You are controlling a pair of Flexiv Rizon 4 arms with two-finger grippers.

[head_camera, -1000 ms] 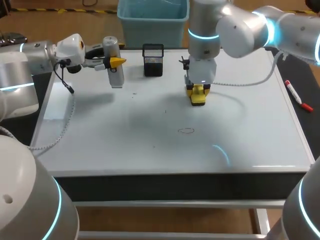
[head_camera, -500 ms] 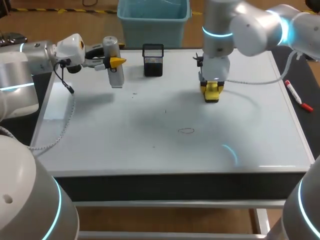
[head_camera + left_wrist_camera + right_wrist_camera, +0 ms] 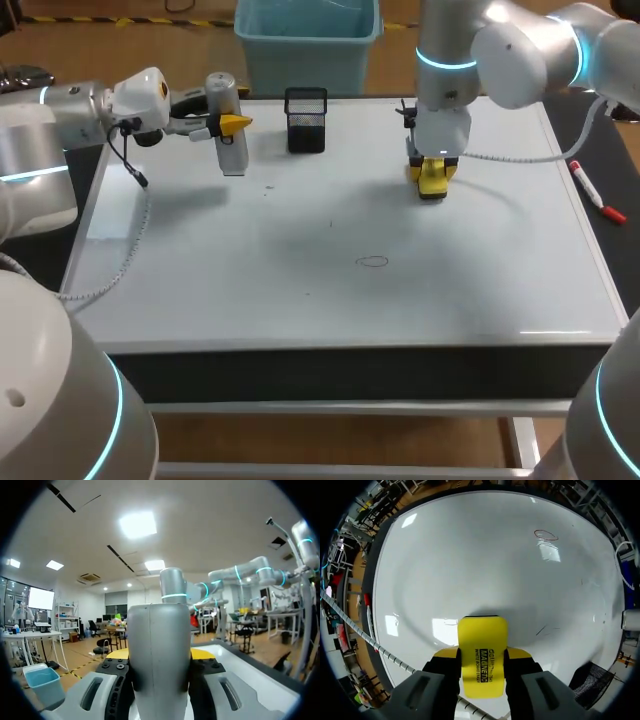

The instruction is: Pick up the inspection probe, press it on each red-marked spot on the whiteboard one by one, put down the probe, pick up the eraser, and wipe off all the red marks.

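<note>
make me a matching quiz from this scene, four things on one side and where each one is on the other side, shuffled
Things
1. inspection probe
2. yellow eraser
3. black mesh holder
4. red oval mark

Places
a. held in the right claw
b. drawn near the middle of the whiteboard
c. held upright in the left claw
d. standing at the whiteboard's far edge, in no claw

Pairs: 1-c, 2-a, 3-d, 4-b
</note>
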